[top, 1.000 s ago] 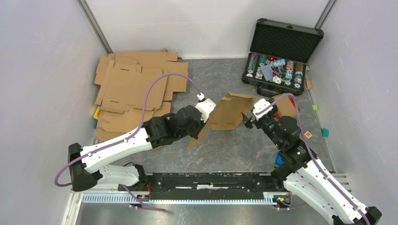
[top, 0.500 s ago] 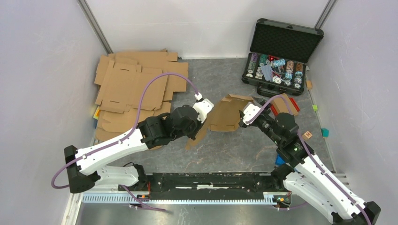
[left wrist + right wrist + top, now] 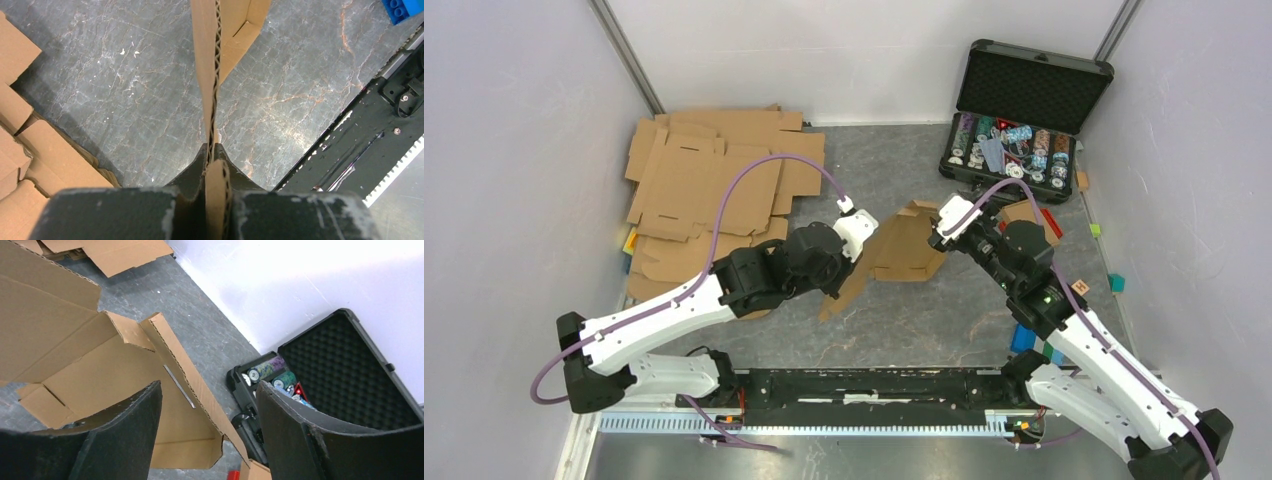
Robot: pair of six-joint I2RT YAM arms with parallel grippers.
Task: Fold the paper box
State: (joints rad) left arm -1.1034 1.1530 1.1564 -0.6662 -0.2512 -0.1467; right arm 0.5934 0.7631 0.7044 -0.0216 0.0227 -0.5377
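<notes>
The paper box (image 3: 906, 246) is a brown cardboard blank, partly folded and lifted off the floor in the middle. My left gripper (image 3: 849, 258) is shut on its left flap. In the left wrist view that flap's corrugated edge (image 3: 215, 75) runs straight up from the pinched tips (image 3: 214, 150). My right gripper (image 3: 941, 238) stands open at the box's right side. In the right wrist view the raised flap with a slot (image 3: 180, 375) passes between the two black fingers (image 3: 125, 430), touching neither that I can see.
A pile of flat cardboard blanks (image 3: 714, 190) lies at the back left. An open black case of poker chips (image 3: 1019, 120) stands at the back right, with a cardboard piece (image 3: 1029, 215) and small coloured blocks (image 3: 1022, 338) nearby. The black rail (image 3: 874, 385) runs along the near edge.
My right gripper has moved left and back to the box's right edge, and its jaws have narrowed a little. The left arm shifted slightly left, still holding the flap.
</notes>
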